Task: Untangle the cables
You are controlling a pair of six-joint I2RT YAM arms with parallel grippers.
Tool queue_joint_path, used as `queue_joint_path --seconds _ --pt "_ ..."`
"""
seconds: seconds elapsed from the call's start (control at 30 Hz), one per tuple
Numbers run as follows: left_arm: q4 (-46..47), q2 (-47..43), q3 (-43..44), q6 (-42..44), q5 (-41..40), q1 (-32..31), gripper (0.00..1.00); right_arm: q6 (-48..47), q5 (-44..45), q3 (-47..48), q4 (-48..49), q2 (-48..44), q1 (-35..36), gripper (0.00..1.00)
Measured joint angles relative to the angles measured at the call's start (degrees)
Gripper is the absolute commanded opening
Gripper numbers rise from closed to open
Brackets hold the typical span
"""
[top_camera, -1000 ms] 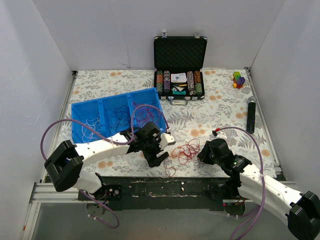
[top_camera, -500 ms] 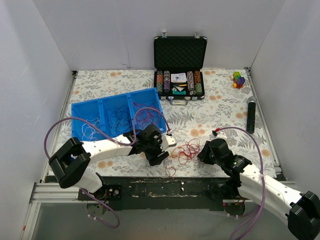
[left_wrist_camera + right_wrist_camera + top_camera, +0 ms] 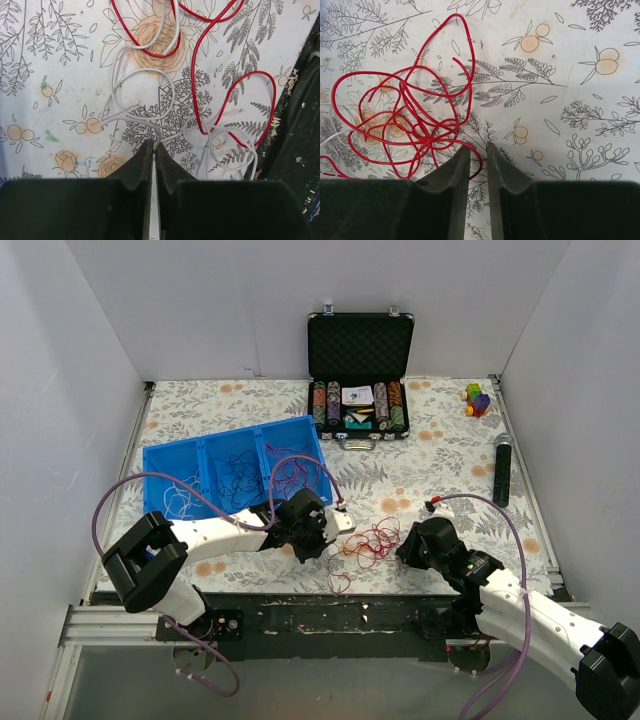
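Left gripper (image 3: pixel 154 145) has dropped onto the tangle, fingers pinched on the thin white cable (image 3: pixel 131 118), which is knotted with the thin red cable (image 3: pixel 420 131) on the floral tablecloth (image 3: pixel 440 450). Right gripper (image 3: pixel 478 150) fingers: narrow gap, holding nothing, so pulling could drag everything or tighten knots.

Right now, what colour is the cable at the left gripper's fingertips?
It is a white cable, running in at the left gripper; the left wrist view shows it best.

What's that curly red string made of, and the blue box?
The thin red cable looks like wire in smooth plastic coating: it holds springy loops. The blue three-compartment tray looks like hard, smooth plastic, judging by its stiff, straight walls.
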Motion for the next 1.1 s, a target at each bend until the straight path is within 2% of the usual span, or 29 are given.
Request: queue_joint_path --seconds 0.3,0.53,0.77,0.9,1.1 --pt "-3.0 0.0 2.9 1.4 -0.7 0.4 0.00 0.0 0.3 0.0 -0.7 -0.4 0.0 0.26" --pt "-9.2 -3.2 14.8 5.4 -3.3 2.2 0.00 0.0 0.5 0.0 -1.0 -0.7 0.0 0.26" --pt "-12.0 -11.3 30.4 8.4 -10.5 6.3 0.00 0.2 0.6 0.0 0.6 1.2 0.0 0.25" --pt "-8.9 -16.9 34.6 12.9 -17.5 9.5 0.00 0.5 0.6 -0.1 1.9 2.1 0.0 0.25" --pt "-8.0 -22.2 41.3 18.7 -24.5 9.9 0.00 1.2 0.3 -0.3 3.3 2.9 0.0 0.25"
